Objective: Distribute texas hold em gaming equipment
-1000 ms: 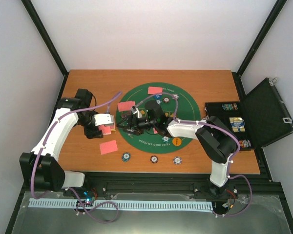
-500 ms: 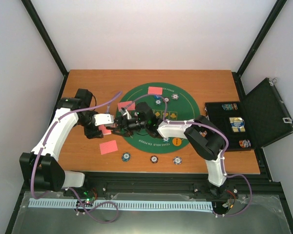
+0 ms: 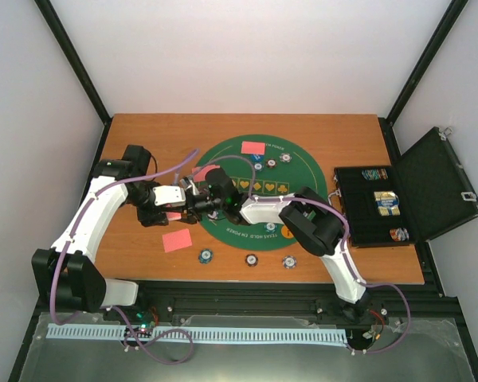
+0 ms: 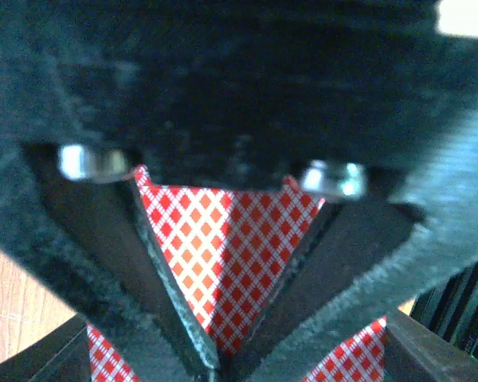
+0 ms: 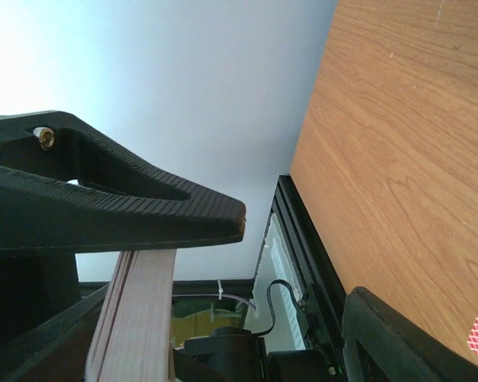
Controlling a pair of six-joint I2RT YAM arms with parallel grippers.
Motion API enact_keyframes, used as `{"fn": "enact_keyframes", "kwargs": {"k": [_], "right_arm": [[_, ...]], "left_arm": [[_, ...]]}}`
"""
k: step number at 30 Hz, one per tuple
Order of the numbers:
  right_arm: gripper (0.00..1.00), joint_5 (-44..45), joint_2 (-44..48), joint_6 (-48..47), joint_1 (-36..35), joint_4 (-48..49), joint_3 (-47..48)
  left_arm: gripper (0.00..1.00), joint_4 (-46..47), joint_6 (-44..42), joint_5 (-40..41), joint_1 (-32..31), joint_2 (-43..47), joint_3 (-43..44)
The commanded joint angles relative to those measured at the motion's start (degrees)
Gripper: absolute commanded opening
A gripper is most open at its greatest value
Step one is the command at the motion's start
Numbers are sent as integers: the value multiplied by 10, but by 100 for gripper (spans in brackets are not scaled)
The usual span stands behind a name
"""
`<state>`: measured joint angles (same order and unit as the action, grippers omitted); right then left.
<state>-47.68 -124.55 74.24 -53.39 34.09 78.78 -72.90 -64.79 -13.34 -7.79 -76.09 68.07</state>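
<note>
Snugly within left gripper point(image 4: 220, 360) (tight): cards point(image 4: 240, 235)

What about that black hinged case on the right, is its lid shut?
No, the black hinged case lies open, its lid tilted back and the tray's contents in plain sight.

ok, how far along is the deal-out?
Done: one card on the table, two more cards on the green mat, three chips along the near edge. In hand: left gripper shut on the deck, open right gripper at its edge. Left: the deck looks thick, and spare chips sit in the black case.
</note>
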Motion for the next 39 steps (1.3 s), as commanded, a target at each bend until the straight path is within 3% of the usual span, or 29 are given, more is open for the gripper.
{"fn": "enact_keyframes", "kwargs": {"k": [1, 9, 16, 32, 39], "right_arm": [[69, -12, -12, 0, 0, 0, 4], [55, -10, 37, -10, 30, 17, -90], [45, -6, 72, -15, 36, 15, -112], [4, 9, 151, -37, 57, -26, -149], [3, 9, 174, -33, 69, -21, -169]], "left_arm": [[11, 2, -12, -8, -2, 13, 13], [11, 5, -13, -10, -2, 12, 12], [11, 6, -12, -10, -1, 10, 12], [10, 11, -13, -5, -1, 9, 6], [10, 13, -13, -1, -2, 9, 3]]}}
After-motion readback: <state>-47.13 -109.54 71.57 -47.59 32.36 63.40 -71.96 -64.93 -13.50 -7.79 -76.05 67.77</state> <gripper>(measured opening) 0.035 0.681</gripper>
